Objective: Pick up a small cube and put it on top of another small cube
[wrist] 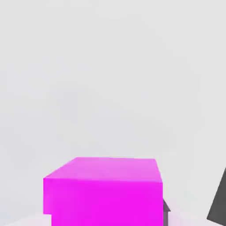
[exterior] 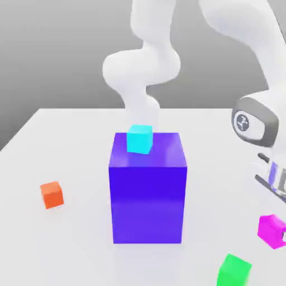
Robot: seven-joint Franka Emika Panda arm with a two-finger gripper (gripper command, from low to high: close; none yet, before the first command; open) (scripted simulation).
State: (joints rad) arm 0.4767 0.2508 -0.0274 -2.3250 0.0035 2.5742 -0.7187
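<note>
The small cube, bright magenta, sits low at the exterior view's right edge, right under my hand. My gripper reaches down onto it and is open. Up close in the hand view the magenta cube lies between the fingers, with one dark finger beside it. Whether it rests on the table or hangs just above it, I cannot tell. Other small cubes are a cyan cube on top of the tall blue block, an orange cube and a green cube.
The tall blue block stands mid-table, to the exterior view's left of my hand. The green cube lies close in front of the magenta one. The orange cube is far off at the exterior view's left. The white table runs under all of them.
</note>
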